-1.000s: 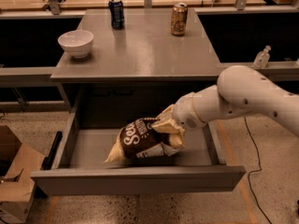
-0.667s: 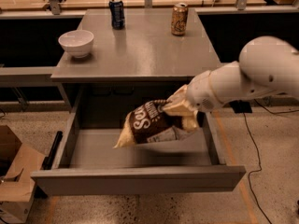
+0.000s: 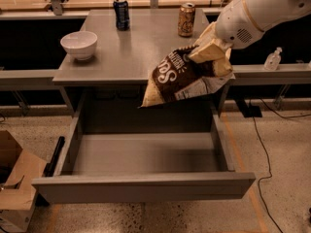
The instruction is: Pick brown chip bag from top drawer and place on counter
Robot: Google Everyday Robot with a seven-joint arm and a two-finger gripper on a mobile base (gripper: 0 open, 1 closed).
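1. A grey surface [image 3: 146, 42] stands in front of pale wooden benchtops, on a speckled floor, and the top drawer [image 3: 141, 186] is pulled out wide beneath its front edge.
2. The end effector [image 3: 212, 53] is up over the right front corner of the surface, at the tip of a thick white arm, and its fingers are pinched onto the upper end of the brown chip bag [image 3: 177, 79].
3. The bag hangs down and to the left of the end effector, tilted, in the air above the drawer. I cannot tell whether it brushes the surface's front edge.
4. Just behind the end effector a gold-tan can [image 3: 186, 19] stands upright, with a blue can [image 3: 121, 13] further left.
5. Well to its left sits a white bowl [image 3: 78, 44].
6. To its right a small clear bottle [image 3: 272, 58] stands on a ledge, and far down to the left a cardboard box [image 3: 14, 178] rests on the floor.
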